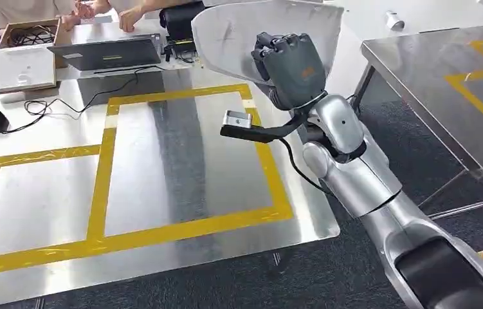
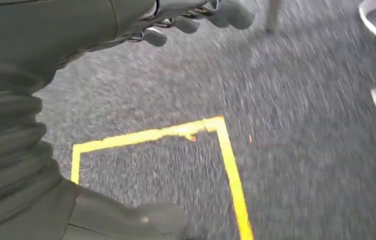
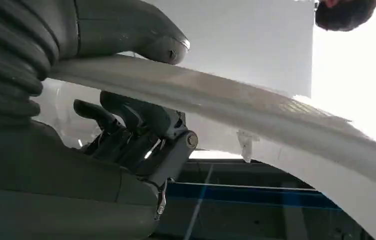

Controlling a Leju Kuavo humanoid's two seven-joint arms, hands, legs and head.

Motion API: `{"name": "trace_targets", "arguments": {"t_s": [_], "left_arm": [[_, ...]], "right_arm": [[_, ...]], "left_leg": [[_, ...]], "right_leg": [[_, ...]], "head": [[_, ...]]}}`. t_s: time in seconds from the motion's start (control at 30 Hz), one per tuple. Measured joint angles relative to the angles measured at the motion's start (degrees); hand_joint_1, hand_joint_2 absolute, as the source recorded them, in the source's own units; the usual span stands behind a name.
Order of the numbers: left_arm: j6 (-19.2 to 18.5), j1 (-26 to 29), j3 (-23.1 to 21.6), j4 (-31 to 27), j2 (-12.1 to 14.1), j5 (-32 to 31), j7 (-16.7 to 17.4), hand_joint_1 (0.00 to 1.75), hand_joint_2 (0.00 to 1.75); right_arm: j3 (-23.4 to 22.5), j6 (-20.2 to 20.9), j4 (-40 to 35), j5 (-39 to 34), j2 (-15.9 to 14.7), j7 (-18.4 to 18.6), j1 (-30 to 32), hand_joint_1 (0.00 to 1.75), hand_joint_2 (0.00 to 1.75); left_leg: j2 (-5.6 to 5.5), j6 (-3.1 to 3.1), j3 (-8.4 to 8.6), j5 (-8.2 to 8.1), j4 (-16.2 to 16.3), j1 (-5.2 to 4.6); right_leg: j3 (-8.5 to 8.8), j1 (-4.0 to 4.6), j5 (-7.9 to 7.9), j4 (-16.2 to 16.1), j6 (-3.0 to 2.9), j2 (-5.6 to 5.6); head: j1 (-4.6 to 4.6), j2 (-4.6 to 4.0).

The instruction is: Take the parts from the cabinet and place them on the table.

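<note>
One silver arm rises from close by me, the robot's right, and its right hand (image 1: pixel 287 61) is clamped on a broad, pale curved part (image 1: pixel 245 32), thumb on one face and dark fingers (image 3: pixel 125 125) curled under the other, as the right wrist view shows plainly. Down low, the left hand (image 2: pixel 125 20) hangs over grey carpet with yellow floor tape (image 2: pixel 226 150); its fingers look loosely bent with nothing in them, though the blur leaves me unsure how far they are closed.

Beyond the arm lies the steel counter (image 1: pixel 161 212), marked out in yellow tape (image 1: pixel 103 174). The part is held up in the air above the counter's far right corner, touching nothing but the hand. Its long axis seems to run roughly across the scene, left to right, with the wide shell face tilted toward the robot; the far end is cut off, so I cannot say exactly where it points.

My worry is the grip: the hand holds the sheet near one edge, so its weight could lever it loose or let it swing as it comes down. A tilted edge could also strike the counter first and skid.

Farther back sit a laptop (image 1: pixel 107 55), a cardboard box (image 1: pixel 29 32) and cables, with people's hands (image 1: pixel 129 16) busy there, near enough for the wide part to catch them
</note>
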Motion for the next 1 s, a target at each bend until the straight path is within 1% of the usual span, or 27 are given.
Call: {"name": "trace_targets", "arguments": {"t_s": [0.03, 0.07, 0.1, 0.13, 0.17, 0.2, 0.23, 0.27, 0.3, 0.33, 0.37, 0.4, 0.43, 0.47, 0.53, 0.57, 0.6, 0.63, 0.67, 0.7, 0.77, 0.87, 0.9, 0.93, 0.97, 1.0], "left_arm": [[1.0, 0.2, 0.2, 0.0, -0.2, 0.0, 0.2, 0.0, 1.75], [1.5, 0.0, 0.3, 0.0, -0.2, 0.0, 0.2, 0.0, 1.75], [1.6, -0.3, 0.5, 0.0, -0.3, 0.0, 0.2, 0.0, 1.75], [1.7, -0.3, 0.6, 0.0, -0.3, 0.0, 0.2, 0.0, 1.75], [1.7, -0.3, 0.7, 0.0, -0.3, 0.0, 0.2, 0.0, 1.75], [1.8, -0.4, 0.9, 0.0, -0.3, 0.0, 0.2, 0.0, 1.75], [1.8, -0.6, 1.0, 0.0, -0.3, 0.0, 0.2, 0.0, 1.75], [1.9, -0.8, 1.0, 0.0, -0.5, 0.1, 0.2, 0.0, 1.75], [1.9, -1.0, 1.1, 0.0, -0.5, 0.3, 0.3, 0.0, 1.75], [1.9, -1.0, 1.1, 0.0, -0.5, 0.3, 0.3, 0.0, 1.75], [1.9, -1.0, 1.2, 0.0, -0.5, 0.4, 0.4, 0.0, 1.75], [2.0, -1.0, 1.3, 0.0, -0.5, 0.4, 0.5, 0.0, 1.75], [2.0, -1.0, 1.5, 0.0, -0.5, 0.5, 0.7, 0.0, 1.75], [2.0, -1.0, 1.6, 0.0, -0.5, 0.5, 0.8, 0.0, 1.75], [2.1, -1.0, 1.6, 0.0, -0.5, 0.7, 0.8, 0.0, 1.75], [2.1, -1.1, 1.7, 0.0, -0.5, 0.8, 0.8, 0.0, 1.75], [2.2, -1.3, 1.8, 0.0, -0.5, 1.0, 0.9, 0.0, 1.75], [2.2, -1.3, 1.9, 0.0, -0.6, 1.1, 0.9, 0.0, 1.75], [2.3, -1.2, 2.1, 0.0, -0.7, 1.3, 0.9, 0.0, 1.75], [2.4, -1.2, 2.3, 0.0, -0.8, 1.8, 1.1, 0.0, 1.75], [2.6, -1.3, 2.7, 0.0, -0.8, 2.4, 1.0, 0.0, 1.75], [2.7, -1.3, 3.3, 0.0, -0.8, 3.0, 0.6, 0.0, 1.75], [2.7, -1.4, 3.5, 0.0, -0.8, 3.0, 0.6, 0.0, 1.75], [2.7, -1.4, 3.5, 0.0, -0.9, 3.0, 0.6, 0.0, 1.75], [2.7, -1.5, 3.5, 0.0, -0.9, 2.9, 0.6, 0.0, 1.75], [2.7, -1.6, 3.5, 0.0, -0.9, 2.9, 0.6, 0.0, 1.75]], "right_arm": [[0.2, 0.0, 0.4, 0.0, 0.0, 0.0, 0.0, 1.75, 1.75], [0.5, -0.2, 0.8, -0.1, -0.1, 0.1, -0.1, 1.75, 1.75], [0.7, 0.0, 1.0, -0.1, -0.1, 0.1, -0.1, 1.75, 1.75], [0.9, -0.1, 1.0, -0.2, -0.1, 0.1, -0.1, 1.75, 1.75], [0.9, -0.1, 1.1, -0.4, 0.0, 0.4, -0.5, 1.75, 1.75], [1.0, -0.2, 1.2, -0.5, 0.2, 0.4, -0.9, 1.75, 1.75], [1.0, -0.2, 1.3, -0.6, 0.2, 0.6, -1.2, 1.75, 1.75], [1.0, -0.2, 1.4, -0.7, 0.3, 0.7, -1.4, 1.75, 1.75], [1.1, -0.3, 1.6, -0.7, 0.3, 0.8, -1.5, 1.75, 1.75], [1.2, -0.3, 1.8, -0.8, 0.3, 0.8, -1.5, 1.75, 1.75], [1.3, -0.3, 2.1, -1.0, 0.3, 0.8, -1.4, 1.75, 1.75], [1.4, -0.3, 2.5, -1.2, 0.3, 0.7, -1.4, 1.75, 1.75], [1.4, -0.3, 2.7, -1.4, 0.3, 0.7, -1.4, 1.75, 1.75], [1.5, -0.3, 2.9, -1.5, 0.2, 0.7, -1.4, 1.75, 1.75], [1.6, -0.4, 3.3, -1.6, 0.3, 0.7, -1.5, 1.75, 1.75], [1.6, -0.4, 3.5, -1.7, 0.2, 0.8, -1.6, 1.75, 1.75], [1.7, -0.4, 3.6, -1.9, 0.2, 0.8, -1.7, 1.75, 1.75], [1.7, -0.5, 3.7, -2.1, 0.1, 0.8, -1.6, 1.75, 1.75], [1.9, -0.5, 3.8, -2.2, -0.1, 0.8, -1.6, 1.75, 1.75], [2.0, -0.5, 3.9, -2.4, -0.2, 0.8, -1.6, 1.75, 1.75], [2.2, -0.4, 4.1, -2.6, -0.4, 0.7, -1.6, 1.75, 1.75], [2.5, -0.2, 4.5, -3.2, -0.4, 0.6, -1.9, 1.75, 1.75], [2.6, -0.1, 4.7, -3.4, -0.4, 0.5, -2.0, 1.75, 1.75], [2.7, 0.0, 5.0, -3.7, -0.4, 0.3, -2.1, 1.75, 1.75], [2.8, 0.0, 5.2, -3.9, -0.4, 0.0, -2.1, 1.75, 1.75], [2.9, -0.1, 5.5, -4.3, -0.4, -0.3, -2.1, 1.75, 1.75]], "left_leg": [[-0.06, -0.1, -0.35, -0.68, -0.2, 0.02], [-0.38, -0.65, 0.51, -1.37, 0.3, -0.22], [-0.41, -0.99, 0.67, -1.92, 0.1, -0.27], [-0.43, -1.3, 1.19, -1.7, 0.4, -0.23], [-0.32, -1.69, 1.35, -1.37, 0.0, -0.26], [-0.29, -2.04, 1.63, -1.84, 0.0, -0.34], [0.1, -2.12, 0.91, -2.13, 1.8, -0.28], [0.41, -2.27, -1.08, -2.82, 5.5, -0.3], [0.52, -2.42, -3.63, -4.35, 9.8, -0.2], [0.62, -2.62, -6.36, -6.6, 14.0, -0.15], [0.66, -2.77, -8.5, -8.35, 16.7, -0.15], [0.7, -2.8, -9.75, -8.22, 17.4, -0.15], [0.75, -2.74, -9.67, -6.24, 15.6, -0.14], [0.77, -2.73, -8.57, -2.94, 11.6, -0.15], [0.78, -2.71, -5.35, 3.81, 2.0, -0.14], [0.77, -2.47, -5.19, 2.83, 0.3, -0.33], [0.86, -1.66, -5.05, 2.14, 0.3, -0.4], [0.78, -1.33, -4.81, 3.22, 0.1, -0.33], [0.76, -1.72, -4.78, 3.53, 0.0, -0.16], [0.67, -1.65, -4.77, 3.55, 0.0, -0.2], [0.5, -1.52, -4.76, 3.54, 0.0, -0.26], [0.48, -1.0, -4.75, 3.45, 0.0, -0.31], [0.49, -0.94, -4.76, 3.43, 0.0, -0.33], [0.5, -0.93, -4.77, 3.43, 0.0, -0.35], [0.49, -0.89, -4.77, 3.41, 0.0, -0.37], [0.49, -0.74, -4.78, 3.39, 0.0, -0.4]], "right_leg": [[0.26, 0.16, 7.41, -4.1, -0.58, -0.17], [-0.22, 0.63, 9.59, -5.3, -0.67, 0.06], [0.12, 0.69, 9.44, -5.2, -0.68, 0.06], [0.25, 0.54, 9.53, -5.6, -0.84, 0.15], [0.52, 0.52, 9.17, -5.7, -1.17, 0.03], [1.35, 0.24, 9.25, -6.0, -1.48, 0.13], [2.16, 0.07, 9.01, -6.2, -1.82, 0.14], [2.61, 0.01, 8.65, -6.3, -2.31, 0.07], [2.89, 0.01, 8.32, -6.3, -2.43, 0.05], [3.13, 0.02, 7.99, -6.3, -2.47, 0.05], [3.35, 0.03, 7.72, -6.3, -2.47, 0.06], [3.65, 0.02, 7.43, -6.2, -2.45, 0.15], [3.99, 0.0, 7.16, -6.2, -2.36, 0.26], [4.4, -0.03, 6.86, -6.1, -2.21, 0.35], [5.12, -0.1, 6.24, -5.9, -1.71, 0.37], [5.17, 0.18, 6.03, -5.4, -1.38, 0.43], [4.71, 0.29, 5.94, -5.4, -1.12, 0.49], [4.66, 0.29, 5.78, -5.4, -0.82, 0.46], [4.69, 0.56, 5.4, -5.3, -2.02, 0.41], [4.63, 0.58, 5.95, -5.3, -3.01, 0.42], [4.88, 0.63, 5.91, -5.5, -2.98, 0.41], [5.1, 0.62, 6.03, -5.9, -2.77, 0.38], [5.12, 0.62, 6.08, -6.0, -2.67, 0.38], [5.16, 0.6, 6.09, -6.1, -2.42, 0.38], [5.22, 0.55, 6.1, -6.2, -1.82, 0.38], [5.29, 0.48, 6.07, -6.3, -1.09, 0.36]], "head": [[0.04, 0.0], [-0.13, 0.0], [-0.18, 0.0], [-0.24, 0.0], [-0.22, 0.0], [-0.35, 0.0], [-0.31, 0.0], [-0.68, 0.0], [-0.81, 0.0], [-0.76, 0.0], [-0.83, 0.0], [-0.87, 0.0], [-0.87, 0.0], [-0.87, 0.0], [-0.9, 0.0], [-0.96, 0.0], [-1.09, 0.0], [-0.96, 0.0], [-0.81, 0.0], [-0.76, 0.0], [-0.68, 0.0], [-0.59, 0.0], [-0.57, 0.0], [-0.57, 0.0], [-0.57, 0.0], [-0.55, 0.0]]}}
